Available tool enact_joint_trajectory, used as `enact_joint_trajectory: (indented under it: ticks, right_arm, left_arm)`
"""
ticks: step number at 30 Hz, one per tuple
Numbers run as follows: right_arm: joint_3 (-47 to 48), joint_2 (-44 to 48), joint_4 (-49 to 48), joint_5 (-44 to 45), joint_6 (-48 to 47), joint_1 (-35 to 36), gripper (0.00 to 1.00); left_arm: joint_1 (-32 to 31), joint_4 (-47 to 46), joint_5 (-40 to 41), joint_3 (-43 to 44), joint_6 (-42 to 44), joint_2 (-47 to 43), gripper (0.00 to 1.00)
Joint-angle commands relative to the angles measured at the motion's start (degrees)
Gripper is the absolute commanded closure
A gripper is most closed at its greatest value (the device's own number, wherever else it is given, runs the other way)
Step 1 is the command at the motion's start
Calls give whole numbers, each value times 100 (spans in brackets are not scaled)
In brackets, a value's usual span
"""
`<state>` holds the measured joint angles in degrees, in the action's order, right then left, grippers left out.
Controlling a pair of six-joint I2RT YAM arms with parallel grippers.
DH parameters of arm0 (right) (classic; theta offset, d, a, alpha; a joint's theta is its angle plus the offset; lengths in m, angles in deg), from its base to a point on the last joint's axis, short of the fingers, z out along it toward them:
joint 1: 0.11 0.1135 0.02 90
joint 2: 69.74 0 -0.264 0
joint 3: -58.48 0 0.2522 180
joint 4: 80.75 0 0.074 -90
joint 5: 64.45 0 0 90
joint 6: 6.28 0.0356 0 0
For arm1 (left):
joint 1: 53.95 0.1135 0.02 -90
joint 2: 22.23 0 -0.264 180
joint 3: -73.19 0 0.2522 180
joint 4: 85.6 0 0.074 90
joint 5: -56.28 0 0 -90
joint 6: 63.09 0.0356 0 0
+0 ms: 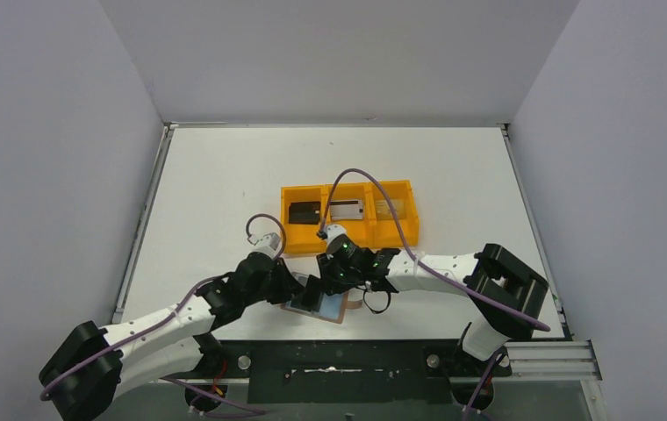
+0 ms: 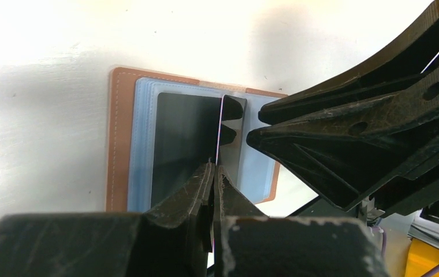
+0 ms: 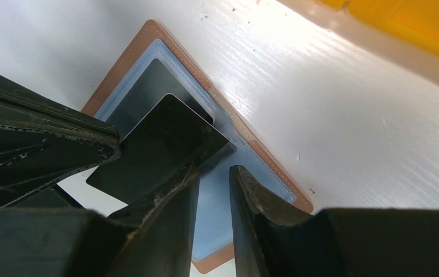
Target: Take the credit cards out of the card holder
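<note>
Black credit card raised over the open card holder
The left gripper pinches the card's edge. The right gripper has its fingers slightly apart beside it. The holder lies at lower centre of the top view.

**Card holder open, one dark card tilted above it**

The brown leather card holder lies open and flat on the white tabletop. Its grey-blue inside faces up, and a dark rectangle fills one panel. A dark credit card tilts above it, pinched at one end in the left claw. Farther back, a black card, a silvery card and a gold-tan card lie flat, one in each compartment of the orange tray.
</note>
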<state>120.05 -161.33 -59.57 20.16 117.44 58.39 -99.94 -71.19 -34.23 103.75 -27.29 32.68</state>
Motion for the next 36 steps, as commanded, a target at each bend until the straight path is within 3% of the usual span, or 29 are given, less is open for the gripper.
enact_joint_trajectory:
  ticks: [1, 11, 17, 26, 36]
  right_arm:
    - [71, 291, -352, -10, 236, -99, 68]
    - [-527, 891, -1470, -479, 848, -374, 48]
    - [-890, 897, -2020, -685, 1286, -507, 47]
    - [-1849, 1247, -3789, -1341, 2033, -818, 41]
    - [-2300, 1595, -5036, -1811, 2269, -970, 37]
  left_arm:
    - [39, 280, 307, 383, 119, -343, 100]
    - [57, 586, 461, 446, 154, -981, 100]
    - [60, 540, 513, 406, 67, -1091, 100]
    - [56, -82, 457, 133, -313, -1711, 100]
    - [65, -846, 307, -221, -702, -2077, 100]
